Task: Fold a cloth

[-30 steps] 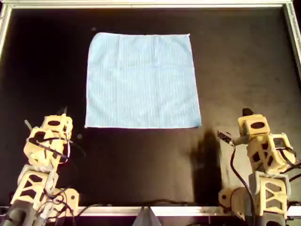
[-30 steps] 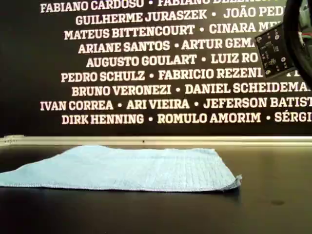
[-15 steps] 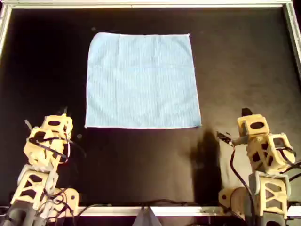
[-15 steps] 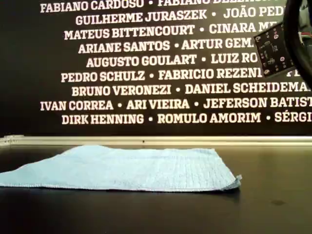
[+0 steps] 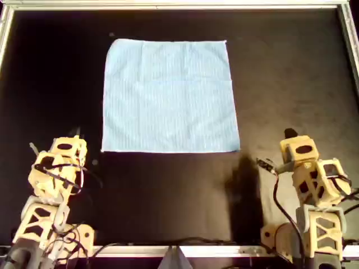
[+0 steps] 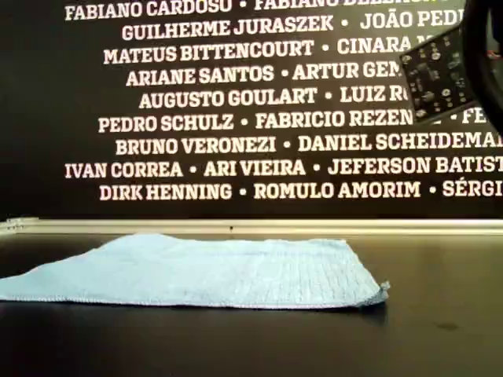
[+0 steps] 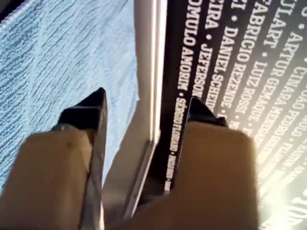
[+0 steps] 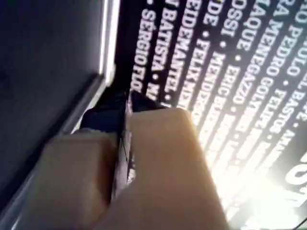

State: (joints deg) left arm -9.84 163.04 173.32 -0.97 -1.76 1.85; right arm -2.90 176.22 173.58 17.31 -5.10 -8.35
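Note:
The light blue cloth (image 5: 170, 95) lies flat and spread out as a square on the black table, toward the far side in the overhead view. It also appears low and flat in the exterior view (image 6: 212, 271). My left gripper (image 5: 76, 134) hovers near the cloth's near corner at the overhead view's left, apart from it. In the left wrist view the left gripper (image 7: 147, 99) is open and empty, with the cloth (image 7: 48, 62) beyond it. My right gripper (image 5: 290, 133) is at the overhead view's right, away from the cloth. The right gripper (image 8: 125, 100) is shut on nothing.
A metal rail (image 5: 179, 5) borders the table's far edge, with side rails (image 5: 350, 39) too. A black wall with white names (image 6: 236, 118) stands behind it. Part of the right arm with a circuit board (image 6: 436, 75) hangs at the exterior view's upper right.
The right arm has shifted slightly toward the overhead view's left; its circuit board slid left in the exterior view. The cloth and left arm have not moved.

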